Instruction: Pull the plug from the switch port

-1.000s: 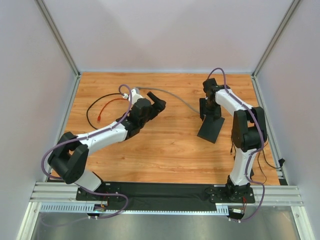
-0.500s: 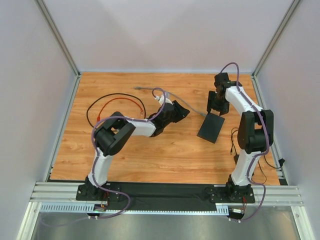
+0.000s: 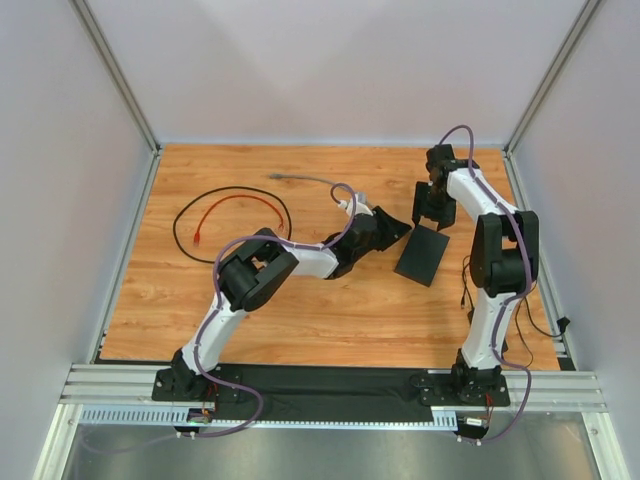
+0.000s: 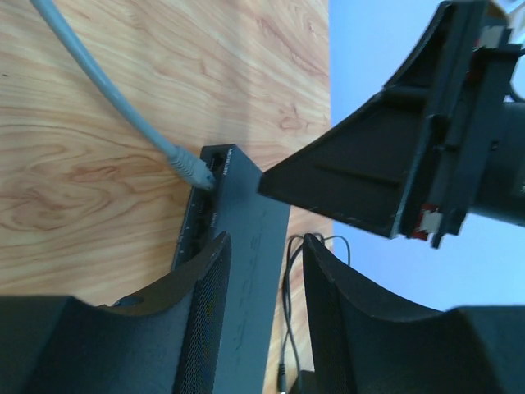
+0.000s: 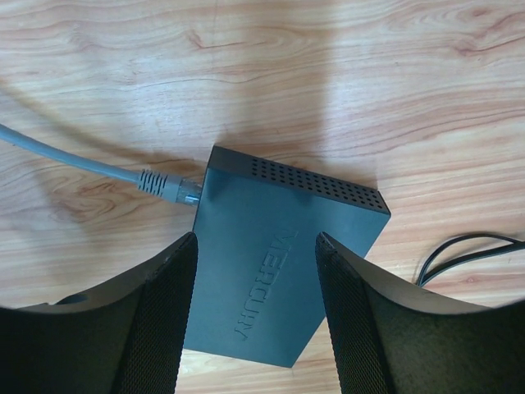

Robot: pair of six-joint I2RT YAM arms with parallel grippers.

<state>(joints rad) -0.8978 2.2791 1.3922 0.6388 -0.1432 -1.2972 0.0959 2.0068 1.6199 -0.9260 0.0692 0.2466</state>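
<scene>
The switch (image 3: 422,255) is a flat black box lying on the wooden table right of centre. It also shows in the left wrist view (image 4: 246,246) and in the right wrist view (image 5: 279,263). A grey cable (image 3: 330,185) ends in a plug (image 5: 168,187) that sits in a port at the switch's far left corner; the plug also shows in the left wrist view (image 4: 193,171). My left gripper (image 3: 390,228) is open, just left of the switch, its jaws (image 4: 262,312) in line with the switch's edge. My right gripper (image 3: 435,205) is open and empty above the switch's far end (image 5: 256,312).
A black cable loop (image 3: 185,215) and a red cable (image 3: 225,203) lie at the back left. A thin black cord (image 3: 465,285) runs off to the right of the switch, also in the right wrist view (image 5: 459,250). Enclosure walls stand close on all sides.
My left arm has swung right across the table to the switch's left side. My right gripper has drawn back from the switch towards the far wall; the switch now lies flat.
</scene>
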